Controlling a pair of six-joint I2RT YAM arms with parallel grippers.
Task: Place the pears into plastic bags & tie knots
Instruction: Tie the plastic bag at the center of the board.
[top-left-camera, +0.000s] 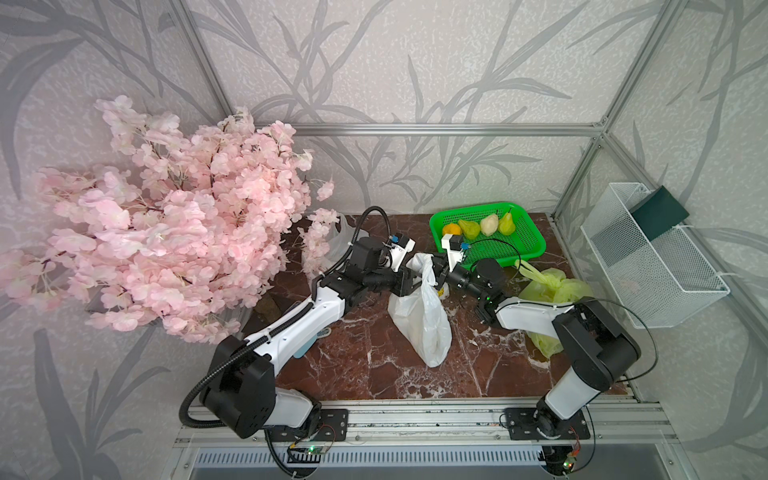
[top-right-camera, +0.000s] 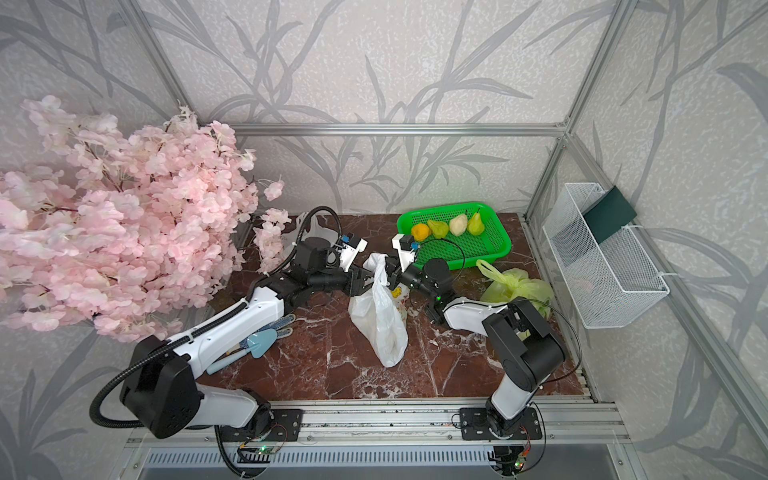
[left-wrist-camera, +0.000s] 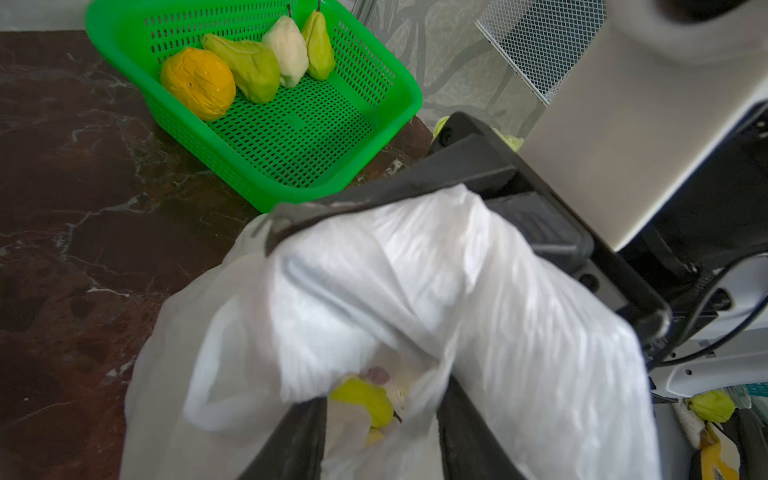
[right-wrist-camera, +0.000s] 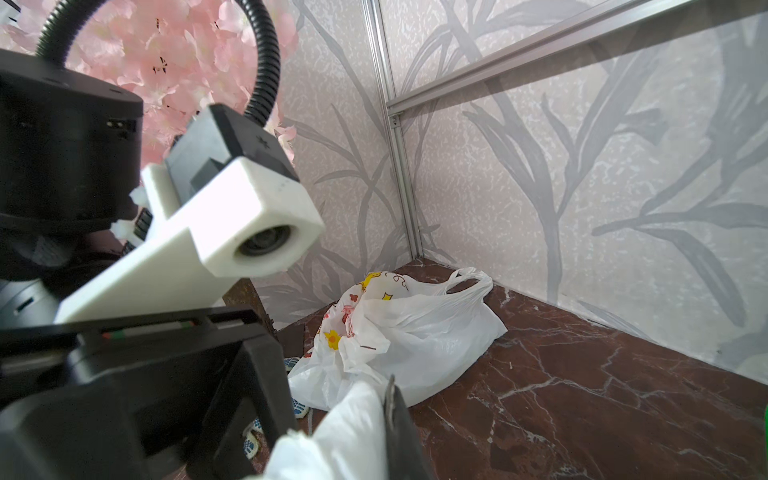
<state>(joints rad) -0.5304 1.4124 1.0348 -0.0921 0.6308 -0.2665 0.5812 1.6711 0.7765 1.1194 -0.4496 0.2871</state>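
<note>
A white plastic bag (top-left-camera: 419, 316) (top-right-camera: 380, 320) hangs at the table's middle, its top bunched between my two grippers. My right gripper (top-left-camera: 437, 274) (right-wrist-camera: 384, 395) is shut on the bag's upper plastic. My left gripper (top-left-camera: 405, 282) (left-wrist-camera: 384, 392) is at the bag's mouth, jaws apart, with loose film lying between them. A yellow-green pear (left-wrist-camera: 365, 401) shows inside the bag. Three more pears, green (top-left-camera: 469, 228), cream (top-left-camera: 489, 224) and green (top-left-camera: 506, 223), lie in the green basket (top-left-camera: 519, 245). A knotted yellow-green bag (top-left-camera: 552, 289) lies at the right. Another printed white bag (right-wrist-camera: 415, 332) sits in the far left corner.
An orange fruit (top-left-camera: 451, 230) shares the basket. A pink blossom bush (top-left-camera: 174, 216) overhangs the table's left side. A white wire basket (top-left-camera: 652, 257) hangs on the right wall. A blue trowel (top-right-camera: 259, 343) and gloves lie under my left arm.
</note>
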